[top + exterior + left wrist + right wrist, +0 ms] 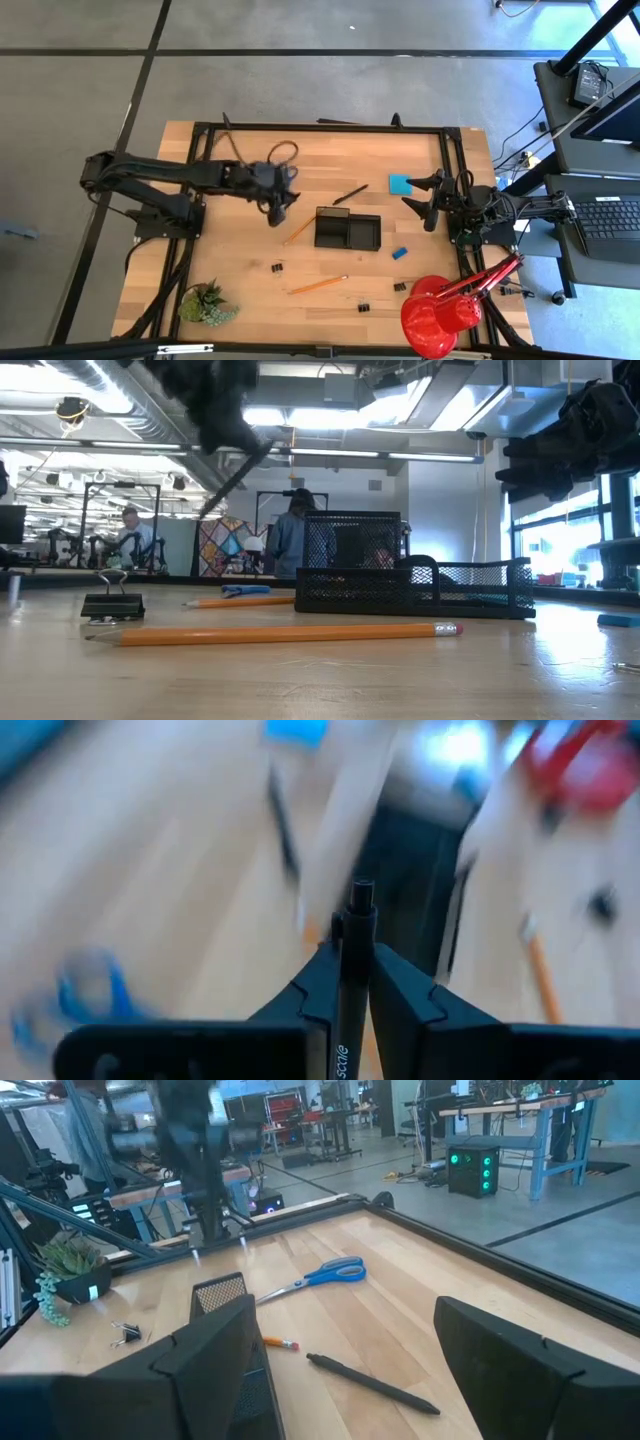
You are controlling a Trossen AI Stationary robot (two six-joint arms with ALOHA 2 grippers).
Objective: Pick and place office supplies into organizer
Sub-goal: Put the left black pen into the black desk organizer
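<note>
My left gripper hangs in the air above the wooden surface, just to the left of the organizer, and its fingers are pinched tight on a black pen that stands up between them. My right gripper waits near the right edge of the surface with its fingers spread wide and nothing between them. The organizer sits in the middle of the surface. A second black pen lies just beyond it, a square blue note pad lies near my right gripper, and a tiny blue eraser lies just beside the organizer's right end. One orange pencil lies on the near side and another just left of the organizer, with small black binder clips scattered around them. Blue-handled scissors lie flat on the wood under my left arm.
</note>
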